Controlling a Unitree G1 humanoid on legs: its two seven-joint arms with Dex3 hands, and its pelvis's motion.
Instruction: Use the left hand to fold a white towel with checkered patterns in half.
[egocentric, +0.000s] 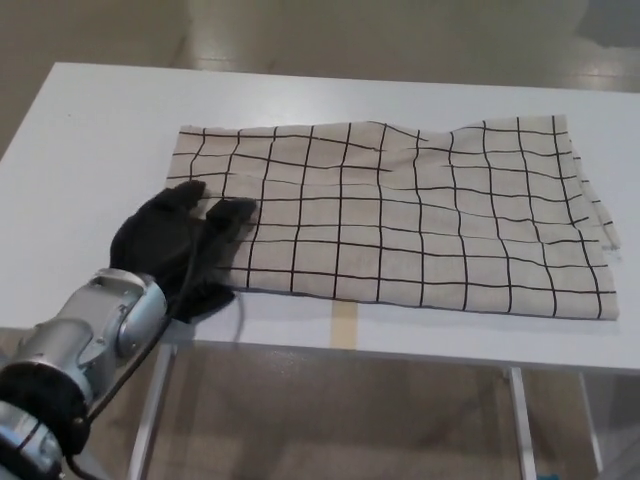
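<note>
Left robot hand (178, 243) — palm down, on towel (400, 215) corner

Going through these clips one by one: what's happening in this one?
A humanoid robot is working on a checkered towel spread flat on a white table. Its left hand rests on the towel's near left corner, fingers lying on the cloth. Whether it has actually gripped the edge cannot be told from this view. The towel lies in a wide rectangle with some wrinkles, and no part of it is lifted or turned over yet. The right hand is not in view.
</note>
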